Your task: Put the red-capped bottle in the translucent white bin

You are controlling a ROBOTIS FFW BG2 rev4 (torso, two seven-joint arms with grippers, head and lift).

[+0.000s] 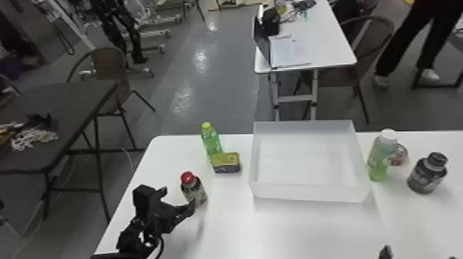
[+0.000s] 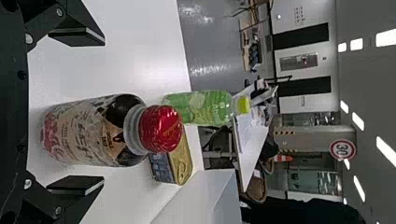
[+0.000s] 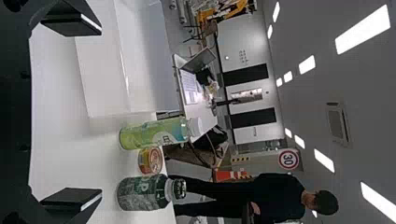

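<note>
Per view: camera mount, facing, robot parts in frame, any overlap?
Head: on head, facing forward-down over table; left end effector, right fingertips.
Left wrist: on left wrist, facing red-capped bottle; both left fingers, open.
Right wrist: on right wrist, facing past translucent white bin and white-capped bottle; both right fingers, open.
Shared: head and left wrist both show red-capped bottle.

In the head view the bottom edge cuts off most of the right gripper (image 1: 421,254) (its dark tips poke in). The left gripper (image 1: 178,199) hides a low bit of the red-capped bottle (image 1: 193,189). The rectangular tin (image 1: 225,162) covers the foot of the yellow-capped bottle (image 1: 211,141); the white-capped bottle (image 1: 380,158) hides part of the round can (image 1: 399,155). Both wrist views crop the translucent white bin (image 1: 310,192).
</note>
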